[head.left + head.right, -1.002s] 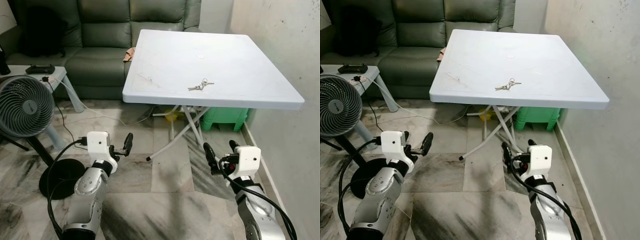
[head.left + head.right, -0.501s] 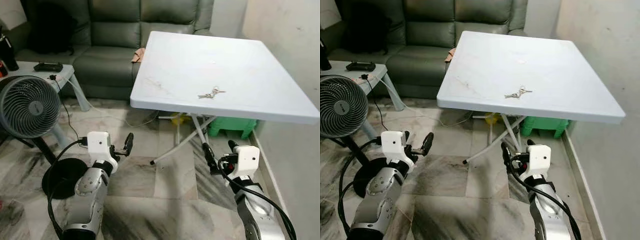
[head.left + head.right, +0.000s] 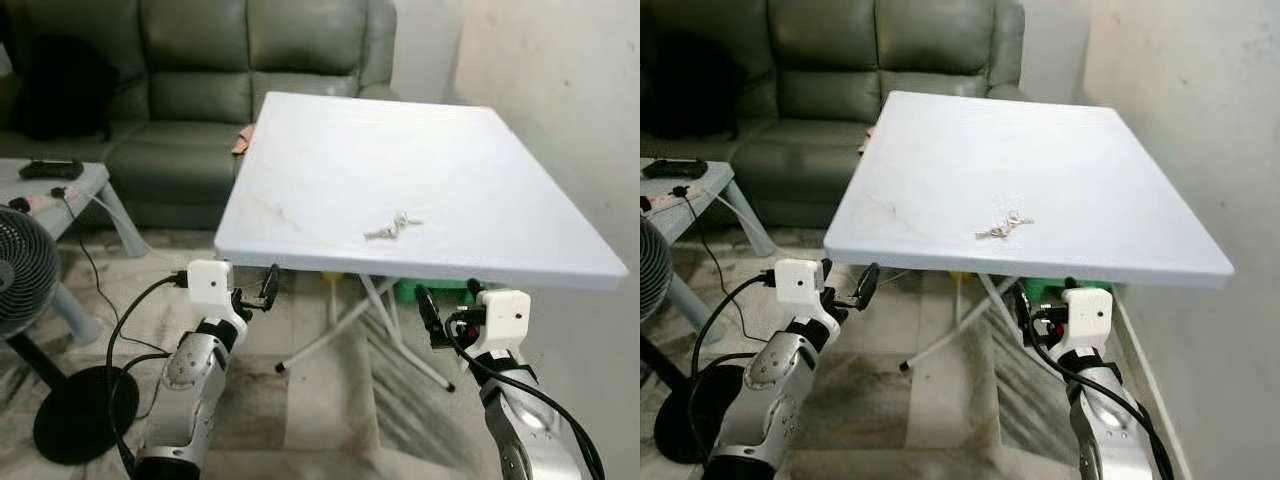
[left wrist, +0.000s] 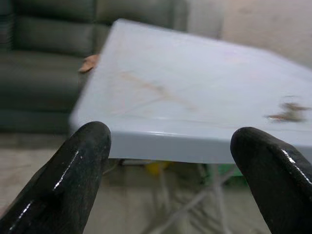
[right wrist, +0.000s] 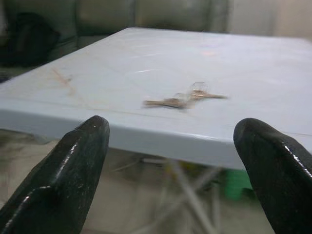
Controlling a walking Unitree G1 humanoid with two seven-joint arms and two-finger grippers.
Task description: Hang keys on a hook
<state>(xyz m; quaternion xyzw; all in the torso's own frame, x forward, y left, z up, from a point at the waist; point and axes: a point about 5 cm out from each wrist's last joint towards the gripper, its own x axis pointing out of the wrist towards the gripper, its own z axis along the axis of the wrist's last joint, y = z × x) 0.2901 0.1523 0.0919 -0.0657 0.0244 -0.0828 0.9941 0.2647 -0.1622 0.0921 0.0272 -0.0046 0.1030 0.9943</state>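
Grey mesh and a round black base mark the fan [image 3: 15, 275] at the far left, standing on the veined marble floor [image 3: 320, 420]. Behind it a pale side table [image 3: 85, 185] carries a dark flat device [image 3: 45, 168], and a grey-green leather sofa [image 3: 190, 90] fills the back. The left gripper [image 3: 268, 288] hangs just in front of the near left corner of the table [image 3: 330, 160], its two glossy black fingers [image 4: 73, 170] spread apart and empty. The table is a square of smooth white plastic with faint scuffs, on crossed white folding legs. The keys [image 3: 393, 228], a small metal bunch, lie flat near the near edge, a little left of its middle. The right gripper [image 3: 445, 312] sits in front of the near edge, between its middle and the right corner, its fingers [image 5: 68, 170] wide apart, empty. A green plastic crate [image 3: 1040, 290] shows under the table beside the plain wall [image 3: 560, 120].
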